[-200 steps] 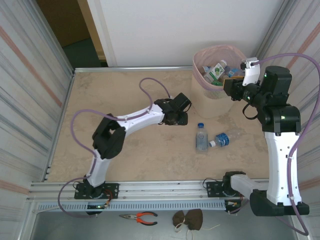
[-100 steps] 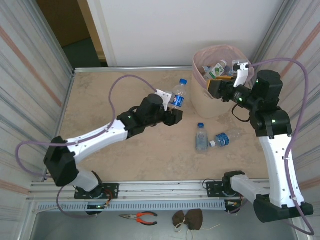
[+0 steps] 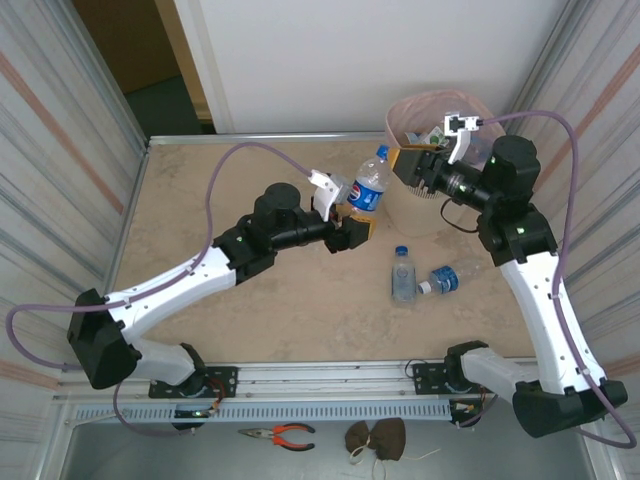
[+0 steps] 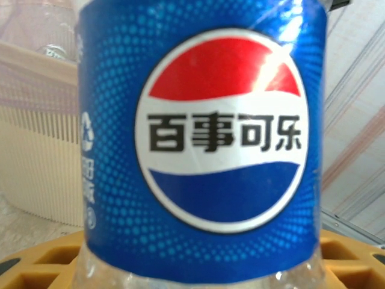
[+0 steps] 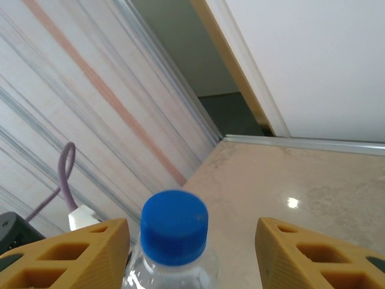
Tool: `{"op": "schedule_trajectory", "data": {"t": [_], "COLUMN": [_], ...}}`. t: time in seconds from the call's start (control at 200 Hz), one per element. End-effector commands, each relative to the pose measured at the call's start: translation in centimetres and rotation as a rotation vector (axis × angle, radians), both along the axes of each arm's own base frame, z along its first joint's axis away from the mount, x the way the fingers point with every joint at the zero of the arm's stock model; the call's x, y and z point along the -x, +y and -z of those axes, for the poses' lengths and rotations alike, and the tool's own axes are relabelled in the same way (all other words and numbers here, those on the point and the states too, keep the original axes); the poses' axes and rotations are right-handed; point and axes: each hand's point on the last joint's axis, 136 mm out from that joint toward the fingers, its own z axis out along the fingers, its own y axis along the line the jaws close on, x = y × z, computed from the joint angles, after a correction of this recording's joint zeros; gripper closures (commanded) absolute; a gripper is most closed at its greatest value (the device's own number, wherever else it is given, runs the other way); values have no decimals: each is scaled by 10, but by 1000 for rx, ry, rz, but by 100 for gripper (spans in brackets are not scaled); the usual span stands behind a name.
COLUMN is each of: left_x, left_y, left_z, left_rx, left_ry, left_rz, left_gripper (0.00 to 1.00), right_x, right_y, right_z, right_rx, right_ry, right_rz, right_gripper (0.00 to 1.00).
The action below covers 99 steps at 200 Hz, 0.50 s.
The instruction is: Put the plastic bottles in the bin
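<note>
Just left of the tapered beige ribbed bin with a pink bag liner, the left gripper pinches the lower body of a clear plastic bottle with a blue Pepsi label and blue cap. It holds the bottle off the table with the cap leaning toward the bin's rim, apparently to pass it across. At the bin's left rim the right gripper faces that cap, its yellow fingers spread either side without touching, likely readying a handover grasp. In front of the bin, two lying bottles wait on the table, while binned bottles sit inside.
</note>
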Motion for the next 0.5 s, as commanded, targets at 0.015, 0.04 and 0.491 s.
{"op": "schedule_trajectory", "data": {"t": [0.015, 0.04, 0.491], "left_x": [11, 10, 10], "left_y": [-2, -2, -3], "left_z": [-19, -19, -21], "left_rx": [48, 47, 52], "left_ry": [-73, -72, -79], "left_rz": [69, 71, 75], "left_gripper": [55, 55, 55], "right_x": [3, 3, 4], "right_y": [10, 12, 20], "right_z": [-20, -20, -17], "right_rx": [-86, -90, -81], "right_ry": [-29, -28, -12], "right_rz": [-64, -73, -100], "right_gripper": [47, 48, 74]}}
